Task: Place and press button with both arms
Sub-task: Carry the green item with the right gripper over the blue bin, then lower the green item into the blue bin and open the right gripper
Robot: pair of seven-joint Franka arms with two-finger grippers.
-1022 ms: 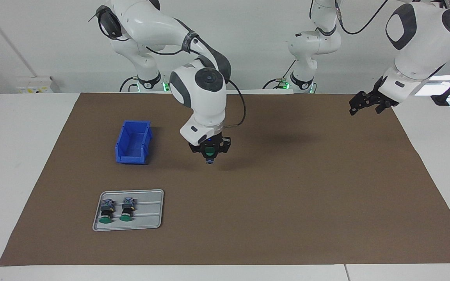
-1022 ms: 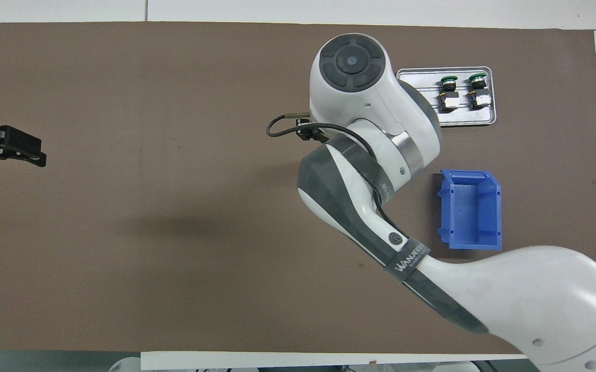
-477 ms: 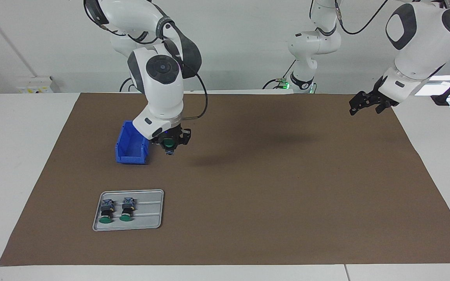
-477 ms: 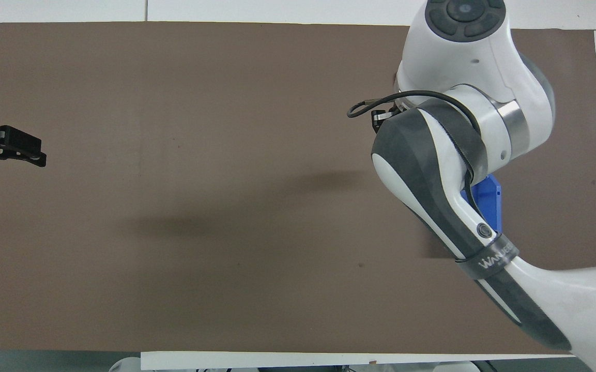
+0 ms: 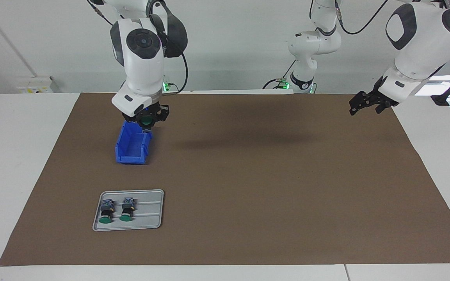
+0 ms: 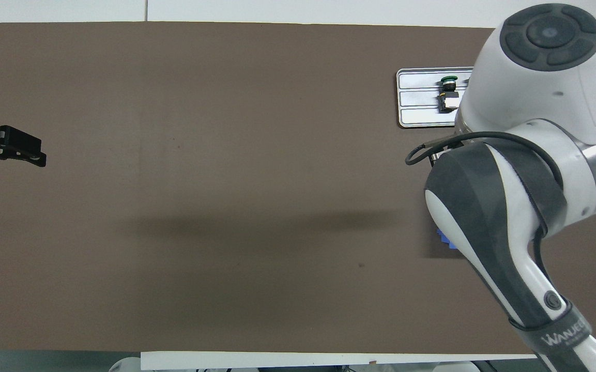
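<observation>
My right claw (image 5: 145, 122) is clenched on a button (image 5: 146, 123), its green cap showing. It hangs near the end of the blue bin (image 5: 133, 145) that is farther from me. My left claw (image 5: 359, 105) is spread wide with nothing in it, and it waits over the brown mat (image 5: 271, 183) at the left arm's end of the counter (image 5: 14, 128). Two more buttons (image 5: 106, 211) lie side by side in the gray tray (image 5: 148, 210), which sits farther from me than the bin.

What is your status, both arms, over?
Right hand shut on button, near blue bin. Left hand open, waiting over the mat's edge. Nothing in the way.
</observation>
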